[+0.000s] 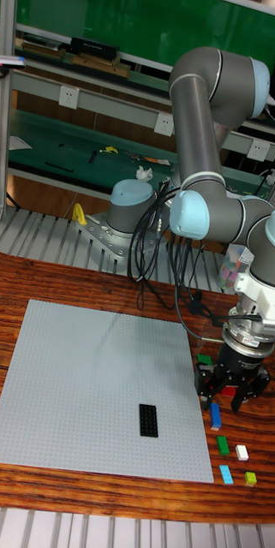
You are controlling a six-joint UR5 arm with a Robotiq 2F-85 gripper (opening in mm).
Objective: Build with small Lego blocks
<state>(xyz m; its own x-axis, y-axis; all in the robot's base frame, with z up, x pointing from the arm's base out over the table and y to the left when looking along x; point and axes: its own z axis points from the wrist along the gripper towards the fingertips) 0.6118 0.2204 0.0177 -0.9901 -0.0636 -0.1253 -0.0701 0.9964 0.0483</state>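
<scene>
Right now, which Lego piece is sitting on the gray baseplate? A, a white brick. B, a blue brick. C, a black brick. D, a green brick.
C: the black brick is the only piece on the gray baseplate; the blue brick, green brick and white brick lie off it on the wooden table near the gripper.

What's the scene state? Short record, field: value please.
surface: wooden table
baseplate: grey, flat on the table
on baseplate: one black block
gripper: low over the table, just right of the baseplate
gripper state: cannot tell; something red shows between the fingers
loose blocks right of baseplate: blue block, green block, white block, light blue block, yellow-green block
</scene>
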